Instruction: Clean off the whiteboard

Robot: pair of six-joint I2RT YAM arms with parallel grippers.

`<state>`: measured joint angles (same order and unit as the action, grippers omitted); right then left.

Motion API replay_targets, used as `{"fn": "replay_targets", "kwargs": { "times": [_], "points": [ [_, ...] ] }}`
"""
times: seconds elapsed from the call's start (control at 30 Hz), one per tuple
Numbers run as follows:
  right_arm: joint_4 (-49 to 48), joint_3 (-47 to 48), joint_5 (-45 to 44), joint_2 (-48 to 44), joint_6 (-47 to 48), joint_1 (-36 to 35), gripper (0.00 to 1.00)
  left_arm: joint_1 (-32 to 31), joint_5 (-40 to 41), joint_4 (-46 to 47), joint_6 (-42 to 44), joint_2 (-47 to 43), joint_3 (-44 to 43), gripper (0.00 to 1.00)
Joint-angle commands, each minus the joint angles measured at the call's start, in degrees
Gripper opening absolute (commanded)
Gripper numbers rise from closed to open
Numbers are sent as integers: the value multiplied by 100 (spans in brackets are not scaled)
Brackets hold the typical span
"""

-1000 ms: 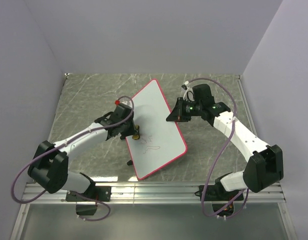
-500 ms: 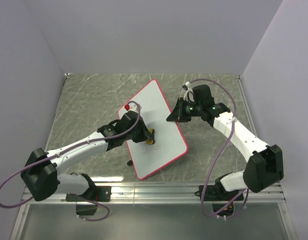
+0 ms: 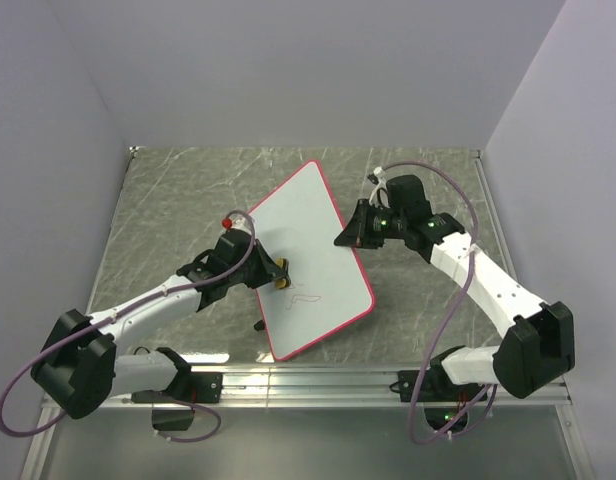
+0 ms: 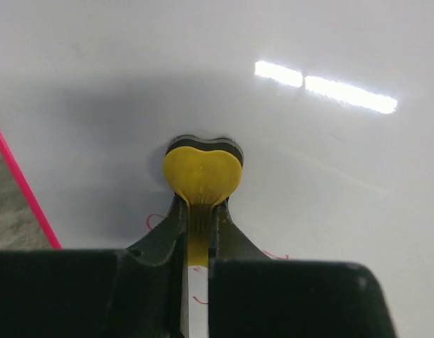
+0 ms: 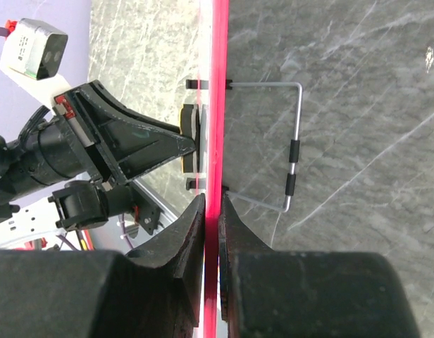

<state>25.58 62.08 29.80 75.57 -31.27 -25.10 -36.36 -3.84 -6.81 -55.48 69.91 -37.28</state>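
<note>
The whiteboard [image 3: 313,240] is a white board with a red-pink rim, tilted on a wire stand in the middle of the table. Faint red scribbles [image 3: 308,296] remain on its lower half. My left gripper [image 3: 273,275] is shut on the yellow-and-black eraser [image 4: 202,169], whose pad presses flat on the board's face [image 4: 308,183]. Red marks show beside the fingers [image 4: 231,236]. My right gripper [image 3: 348,236] is shut on the board's right rim [image 5: 217,105], seen edge-on in the right wrist view.
The grey marbled tabletop [image 3: 188,200] is enclosed by lilac walls. The board's wire stand [image 5: 294,148] props it from behind. A metal rail [image 3: 318,380] runs along the near edge by the arm bases.
My left gripper with the eraser swept right across the scribbles, then back left. Part of the red scribble is gone. The right gripper kept hold of the rim.
</note>
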Motion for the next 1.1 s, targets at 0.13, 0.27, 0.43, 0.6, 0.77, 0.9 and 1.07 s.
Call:
{"fn": "replay_targets", "kwargs": {
  "times": [0.13,0.27,0.43,0.6,0.77,0.9,1.07],
  "points": [
    [-44,-258,413,-491,24,-513,0,-73,365,-1181,-24,-284,669,0],
    [-36,-180,325,-526,-29,-548,0,76,349,-1262,-76,-250,915,0],
    [-88,-144,184,-622,-134,-575,0,-143,199,-981,-147,-328,995,0],
    [-413,-451,-106,-772,-511,-697,0,-809,322,-1024,-331,-303,373,0],
    [-712,-609,-440,-789,-801,-891,0,-1645,366,-1252,-674,22,-542,0],
    [-844,-627,-598,-711,-881,-926,0,-2277,682,-1762,-981,277,-1455,0],
    [-1073,-662,-572,-447,-890,-926,0,-2455,762,-1903,-1157,287,-1853,0]
  ]
}}
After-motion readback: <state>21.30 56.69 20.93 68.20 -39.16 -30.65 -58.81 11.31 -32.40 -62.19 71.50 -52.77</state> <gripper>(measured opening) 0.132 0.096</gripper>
